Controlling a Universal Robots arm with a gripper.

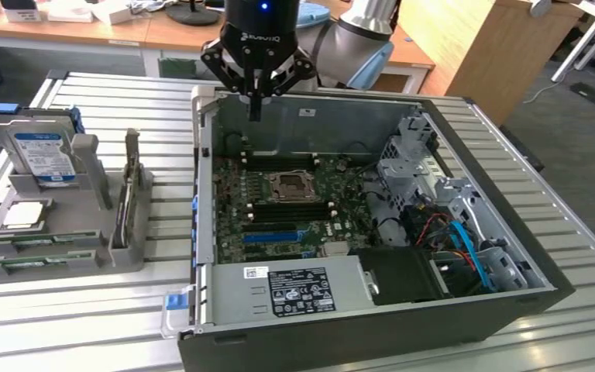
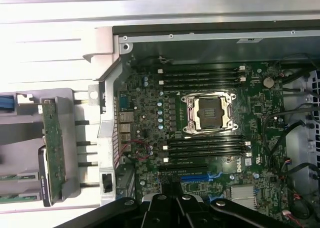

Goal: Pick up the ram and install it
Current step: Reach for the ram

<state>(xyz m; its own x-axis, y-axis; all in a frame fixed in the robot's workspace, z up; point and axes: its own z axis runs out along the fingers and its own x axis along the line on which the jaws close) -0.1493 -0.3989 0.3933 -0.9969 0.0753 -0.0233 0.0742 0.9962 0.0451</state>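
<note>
The pincer [image 1: 255,105] is shut tight, holds nothing, and hangs over the motherboard in the case. The ram [image 1: 127,190] stands on its thin edge in the gray holder [image 1: 101,260] on the counter [image 1: 70,325], to the exterior view's left of the pincer and nearer. Its long side runs from left to right.

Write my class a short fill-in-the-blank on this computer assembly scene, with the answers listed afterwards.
1. The hand hangs ___ over the open computer case, holding nothing.
2. The ram stands on edge in the grey holder, near the hard drive with the ___ label.
3. The CPU socket on the motherboard is ___.
Missing words: shut, blue, empty.
</note>
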